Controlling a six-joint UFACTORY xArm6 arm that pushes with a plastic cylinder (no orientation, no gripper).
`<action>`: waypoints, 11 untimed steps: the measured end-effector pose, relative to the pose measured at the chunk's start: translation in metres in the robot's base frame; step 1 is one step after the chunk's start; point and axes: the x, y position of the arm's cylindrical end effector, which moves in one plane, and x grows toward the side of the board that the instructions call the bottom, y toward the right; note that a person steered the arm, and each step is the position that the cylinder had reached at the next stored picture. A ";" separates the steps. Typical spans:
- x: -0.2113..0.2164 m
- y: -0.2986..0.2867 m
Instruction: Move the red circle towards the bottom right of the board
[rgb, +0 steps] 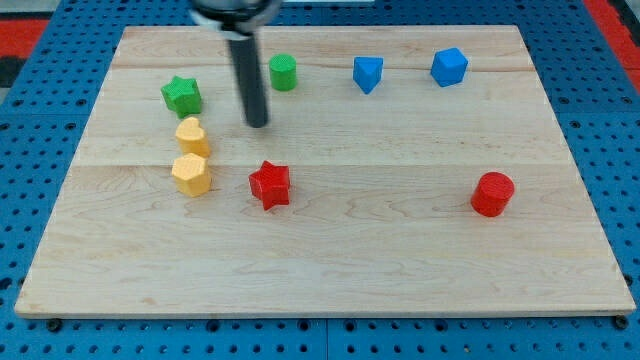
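1. The red circle lies far toward the view's right of my tip and lower, near the board's right edge.
2. My tip, a bare rod without jaws, touches no block.
3. The green cylinder sits just up-right of it, the red star just below.

A: what does the arm's end actually look like?

B: pretty plain tbh. Straight dark grey rod, smooth, slight sheen down one side, hanging from a round black mount. My tip is blunt and flat.
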 end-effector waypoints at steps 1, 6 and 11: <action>0.001 0.082; 0.107 0.199; 0.115 0.296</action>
